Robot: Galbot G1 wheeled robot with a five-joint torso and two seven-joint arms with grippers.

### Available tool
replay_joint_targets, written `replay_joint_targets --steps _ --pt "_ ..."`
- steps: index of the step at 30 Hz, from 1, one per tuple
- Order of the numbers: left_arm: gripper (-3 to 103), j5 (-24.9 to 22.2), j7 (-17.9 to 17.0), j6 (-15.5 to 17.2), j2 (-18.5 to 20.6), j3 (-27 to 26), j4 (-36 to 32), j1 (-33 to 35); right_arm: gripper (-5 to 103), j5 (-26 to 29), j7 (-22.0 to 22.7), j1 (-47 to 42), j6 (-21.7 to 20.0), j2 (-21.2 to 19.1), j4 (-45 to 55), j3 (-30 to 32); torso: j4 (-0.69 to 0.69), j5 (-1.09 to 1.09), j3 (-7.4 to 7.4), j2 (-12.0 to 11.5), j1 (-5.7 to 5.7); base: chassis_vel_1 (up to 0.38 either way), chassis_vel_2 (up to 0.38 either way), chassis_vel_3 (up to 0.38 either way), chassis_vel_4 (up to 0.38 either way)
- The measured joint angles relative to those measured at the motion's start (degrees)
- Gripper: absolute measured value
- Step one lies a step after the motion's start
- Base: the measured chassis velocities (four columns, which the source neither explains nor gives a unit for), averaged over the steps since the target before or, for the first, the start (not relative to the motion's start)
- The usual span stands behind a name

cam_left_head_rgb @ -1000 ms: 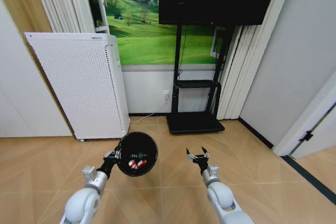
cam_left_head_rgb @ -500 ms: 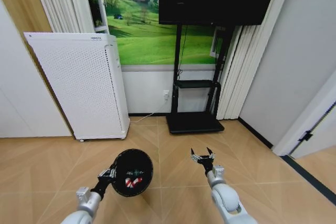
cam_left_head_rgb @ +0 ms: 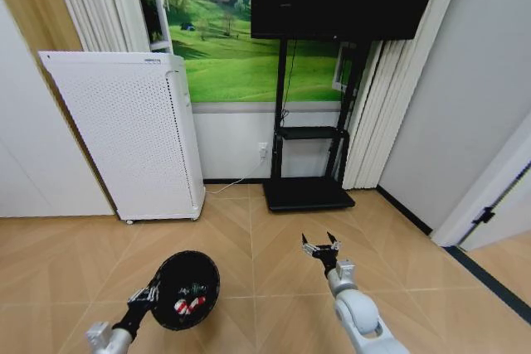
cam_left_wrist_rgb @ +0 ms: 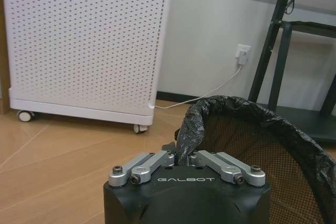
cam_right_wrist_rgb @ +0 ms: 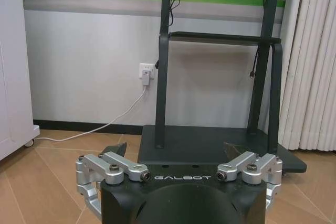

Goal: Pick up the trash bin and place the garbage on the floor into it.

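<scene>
Head view: left hand (cam_left_head_rgb: 143, 296) gripping trash bin (cam_left_head_rgb: 184, 289) rim, garbage (cam_left_head_rgb: 189, 303) lying inside, right hand (cam_left_head_rgb: 320, 245) hovering wide, setting-down remaining.

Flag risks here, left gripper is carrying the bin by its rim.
1. The left gripper pinches the trash bin at one spot on the rim, mostly on loose liner; it could slip or tip.
2. The red-and-white garbage already inside could spill if the bin tilts.
3. The right gripper hangs open beside it, so nothing steadies the bin.
</scene>
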Motion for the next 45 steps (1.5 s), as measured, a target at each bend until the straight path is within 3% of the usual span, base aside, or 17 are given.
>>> replay_joint_targets --steps 8,17,42,45 --pt "6 -3.7 1.9 -2.2 3.6 -3.9 5.8 -0.5 100 -0.2 0.4 0.2 -0.4 0.1 0.1 -0.6 -0.01 0.01 0.0 0.0 0.0 0.0 0.0 0.0 0.0" --pt "6 -5.3 3.1 -3.1 5.7 -4.8 10.0 -2.4 100 -0.2 0.5 -0.8 -0.4 -0.1 0.4 -0.4 0.0 0.0 0.0 0.0 0.0 0.0 0.0 0.0 0.0" --pt "4 -4.5 2.7 -5.8 6.6 -2.7 15.4 -6.4 100 1.4 0.4 -0.9 -0.2 -1.9 1.3 -0.4 0.01 0.0 0.0 0.0 0.0 0.0 0.0 0.0 0.0" --pt "20 -4.4 2.6 -5.8 6.5 -2.6 15.5 -6.8 100 1.9 0.4 -0.8 -0.2 -2.2 1.4 -0.3 0.0 0.01 0.0 0.0 0.0 0.0 0.0 0.0 0.0"
